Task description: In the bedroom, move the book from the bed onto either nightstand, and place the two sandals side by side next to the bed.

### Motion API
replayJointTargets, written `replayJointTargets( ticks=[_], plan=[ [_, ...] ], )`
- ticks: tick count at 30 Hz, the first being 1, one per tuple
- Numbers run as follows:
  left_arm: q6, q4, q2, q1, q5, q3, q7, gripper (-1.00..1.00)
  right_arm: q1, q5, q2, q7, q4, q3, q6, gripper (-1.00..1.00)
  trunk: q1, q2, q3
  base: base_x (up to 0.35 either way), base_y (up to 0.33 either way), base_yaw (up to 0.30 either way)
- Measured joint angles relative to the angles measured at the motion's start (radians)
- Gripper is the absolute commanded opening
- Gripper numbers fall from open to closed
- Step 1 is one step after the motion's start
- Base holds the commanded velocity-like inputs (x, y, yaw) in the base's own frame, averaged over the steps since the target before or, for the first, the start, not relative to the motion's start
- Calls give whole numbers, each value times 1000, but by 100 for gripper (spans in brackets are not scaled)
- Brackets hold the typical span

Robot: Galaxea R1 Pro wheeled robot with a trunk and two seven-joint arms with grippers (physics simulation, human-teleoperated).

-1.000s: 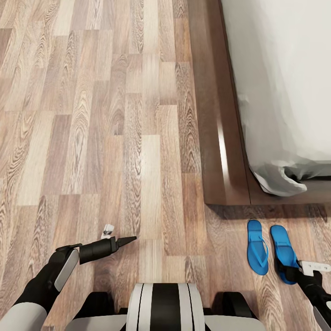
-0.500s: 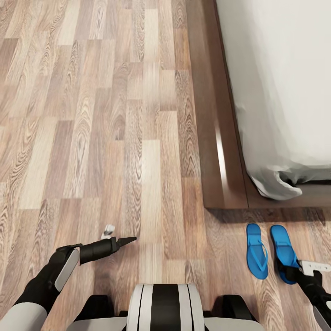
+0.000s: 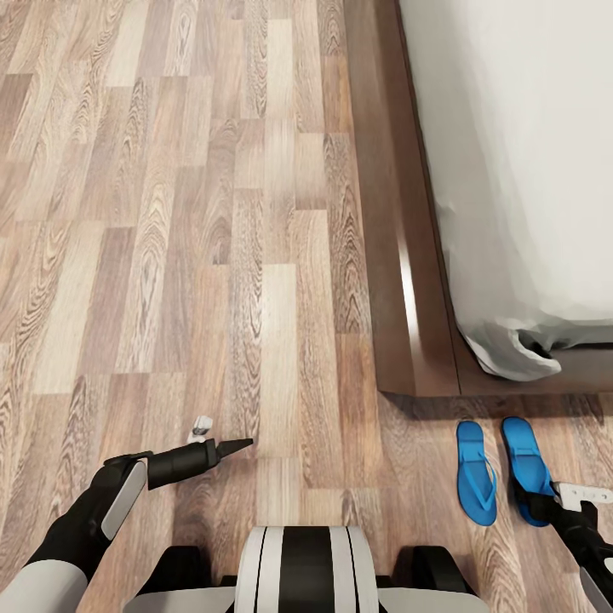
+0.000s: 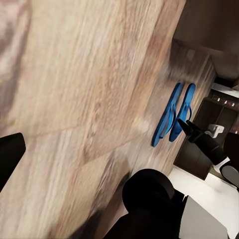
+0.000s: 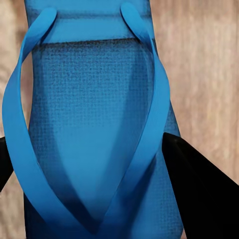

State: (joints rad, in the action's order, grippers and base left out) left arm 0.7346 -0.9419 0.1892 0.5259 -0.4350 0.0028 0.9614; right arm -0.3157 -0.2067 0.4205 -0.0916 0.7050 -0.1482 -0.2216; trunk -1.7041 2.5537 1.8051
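Note:
Two bright blue sandals lie side by side on the plank floor just past the corner of the bed frame, the left sandal close beside the right sandal. My right gripper hangs low over the right sandal's toe end, open, with one black finger on each side of the sole. My left gripper hovers over bare floor far to the left, open and holding nothing. The pale mattress covers the bed. The book and the nightstands are out of view.
Wide wood-plank floor spreads to the left of the bed. My own base sits at the near edge of the head view. A crumpled corner of sheet overhangs the frame near the sandals.
The whole head view has shifted slightly, so the bed corner now sits a little lower in the picture. Both arms and the right sandal keep their places in the picture, while the left sandal sits a little lower.

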Motion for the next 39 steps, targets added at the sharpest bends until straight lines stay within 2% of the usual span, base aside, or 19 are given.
replayJointTargets(
  ticks=[7,33,34,39],
  plan=[
    [0,0,-1,0,0,0,0,100,0,0,0,-6,0,0,0,-100,-3,2,27,0,0,0],
    [0,0,0,0,0,1,0,100,0,0,0,4,0,0,0,-100,-4,2,27,0,0,0],
    [0,0,0,0,0,1,0,100,0,1,0,4,0,1,0,100,-4,2,27,0,0,0],
    [0,0,1,0,0,1,0,100,0,0,0,4,0,1,0,100,-4,2,27,0,0,0]
  ],
)
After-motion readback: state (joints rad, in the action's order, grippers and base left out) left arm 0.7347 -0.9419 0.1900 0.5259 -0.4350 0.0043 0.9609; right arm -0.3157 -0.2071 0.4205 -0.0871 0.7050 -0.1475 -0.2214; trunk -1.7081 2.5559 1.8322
